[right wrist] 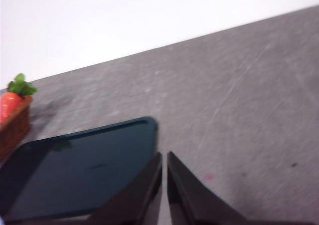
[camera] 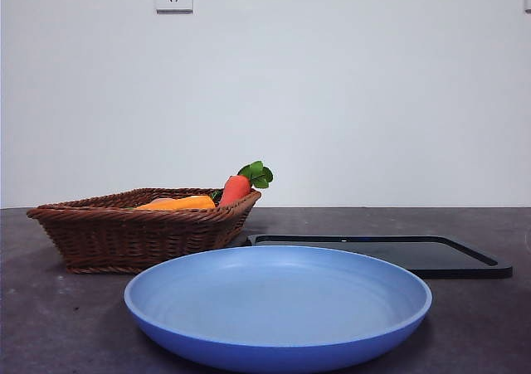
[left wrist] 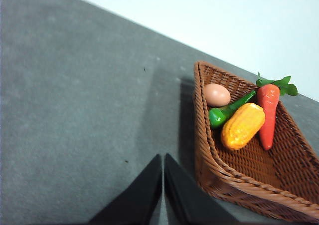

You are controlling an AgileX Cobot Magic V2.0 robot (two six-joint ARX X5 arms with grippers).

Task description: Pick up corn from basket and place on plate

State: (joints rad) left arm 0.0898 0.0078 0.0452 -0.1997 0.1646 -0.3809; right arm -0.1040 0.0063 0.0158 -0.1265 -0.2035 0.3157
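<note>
Left gripper (left wrist: 163, 160) clenched on nothing, above bare table just beside the basket (left wrist: 209, 175). Right gripper (right wrist: 164, 160) also clenched and empty, at the edge of the black tray (right wrist: 75, 170). Corn (left wrist: 242, 125) lies in the basket between green pepper (left wrist: 224, 112) and carrot (left wrist: 268, 112). Plate (camera: 278, 341) sits bare in front, near the basket. No readable writing.

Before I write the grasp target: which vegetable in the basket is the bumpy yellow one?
The corn, lying between the green pepper and the smooth red-orange carrot.
</note>
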